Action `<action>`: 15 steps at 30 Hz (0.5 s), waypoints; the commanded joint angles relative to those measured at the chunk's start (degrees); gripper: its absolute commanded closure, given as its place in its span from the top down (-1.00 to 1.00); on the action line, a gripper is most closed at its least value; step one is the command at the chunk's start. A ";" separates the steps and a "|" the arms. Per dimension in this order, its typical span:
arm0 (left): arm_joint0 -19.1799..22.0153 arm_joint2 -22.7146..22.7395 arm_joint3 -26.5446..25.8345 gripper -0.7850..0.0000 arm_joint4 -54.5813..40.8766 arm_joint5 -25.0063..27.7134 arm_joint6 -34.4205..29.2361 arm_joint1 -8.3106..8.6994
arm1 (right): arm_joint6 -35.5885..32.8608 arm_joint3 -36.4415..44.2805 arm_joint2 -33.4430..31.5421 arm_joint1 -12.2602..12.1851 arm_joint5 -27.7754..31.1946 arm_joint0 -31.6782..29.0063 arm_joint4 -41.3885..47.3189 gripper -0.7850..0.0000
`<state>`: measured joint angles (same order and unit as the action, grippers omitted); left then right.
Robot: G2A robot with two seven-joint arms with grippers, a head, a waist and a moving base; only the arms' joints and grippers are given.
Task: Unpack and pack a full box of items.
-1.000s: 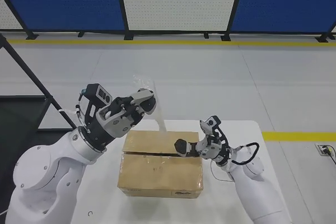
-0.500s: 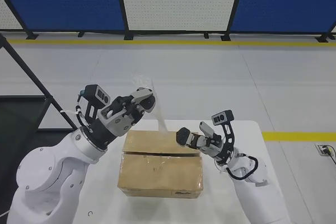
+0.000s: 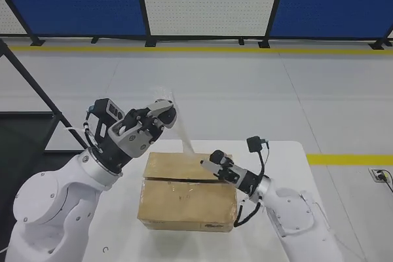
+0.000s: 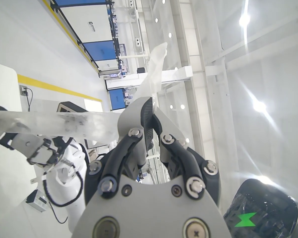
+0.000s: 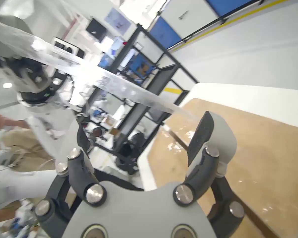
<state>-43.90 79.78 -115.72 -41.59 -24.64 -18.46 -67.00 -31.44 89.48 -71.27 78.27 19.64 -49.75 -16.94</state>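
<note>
My left hand (image 3: 158, 116) is raised over the far left corner of the surface (image 3: 275, 157). It is closed tight on a strip of clear tape (image 3: 183, 134). In its wrist view the pads (image 4: 147, 117) pinch the film, and a loose end of tape (image 4: 155, 73) sticks out past them. The strip slants down from there to the top of the cardboard box (image 3: 187, 196). Where it leaves the cardboard is hard to make out.

The box sits toward the left edge of the surface with its flaps down and a dark seam across the top. There are small dark marks on the top of the box near its front edge, too small for me to read.

My right hand (image 3: 216, 160) hangs low over the far right part of the box top, spread wide. In its wrist view (image 5: 141, 134) one pad (image 5: 201, 134) shows fully and the other finger is at the left, against the white arm. The tape (image 5: 129, 91) passes close to that pad's tip, and I cannot tell whether they touch.
</note>
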 commanded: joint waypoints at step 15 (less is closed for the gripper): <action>0.97 0.50 -2.03 -1.00 -2.60 -2.26 4.54 -0.20 | -4.61 -4.29 -0.48 -0.03 5.25 -0.26 13.90 1.00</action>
<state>-42.93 80.28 -117.75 -44.20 -26.90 -13.92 -67.20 -34.62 85.91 -71.57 78.28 23.60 -50.25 -5.86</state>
